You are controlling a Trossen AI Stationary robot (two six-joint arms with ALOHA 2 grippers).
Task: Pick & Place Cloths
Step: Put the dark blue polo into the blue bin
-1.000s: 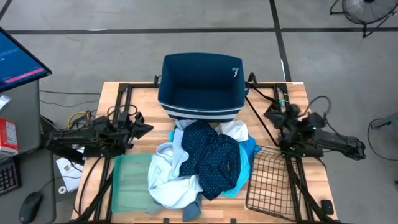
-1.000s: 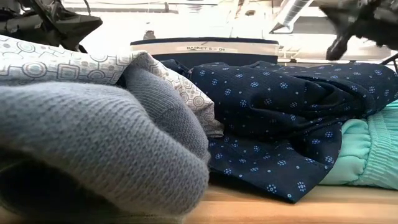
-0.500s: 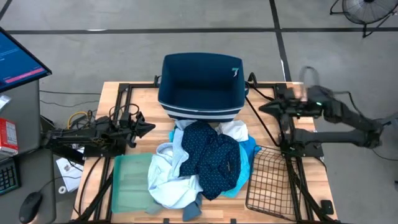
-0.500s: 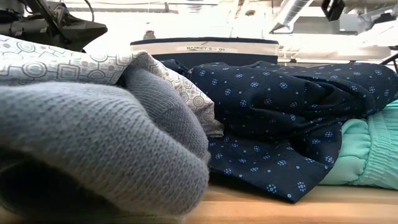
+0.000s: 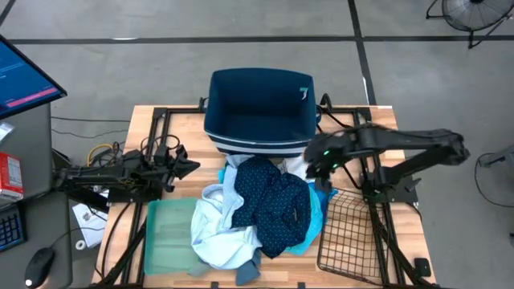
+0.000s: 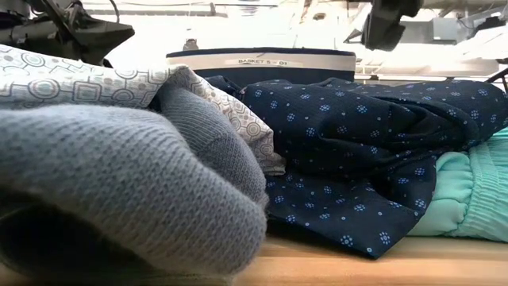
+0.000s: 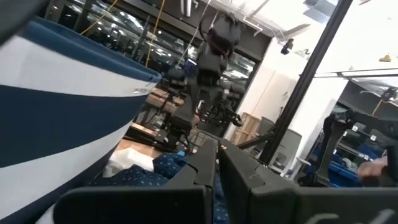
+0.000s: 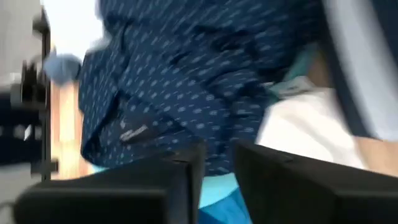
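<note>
The cloths lie in a heap on the middle of the table. The navy dotted cloth [image 5: 271,199] is on top, over the pale blue-white shirt [image 5: 215,233]. The white cloth [image 5: 303,167] and the bright blue cloth [image 5: 323,193] show at the heap's right, and a grey-blue piece [image 5: 247,273] at its near edge. In the low view the turquoise cloth [image 6: 468,199] lies beside the navy dotted cloth [image 6: 357,151]. My right gripper [image 5: 315,164] hangs open above the white cloth [image 8: 298,124], touching nothing. My left gripper [image 5: 191,166] rests shut left of the heap.
The navy bin with white stripes [image 5: 259,112] stands behind the heap at the table's far edge. A pale green tray [image 5: 169,237] lies at the near left and a dark wire rack [image 5: 349,233] at the near right. Cables run along both sides.
My right arm has come down from its place at the table's right edge and swung left, toward the heap. Its gripper now hangs over the white cloth near the bin's right corner. The cloths have not moved.
</note>
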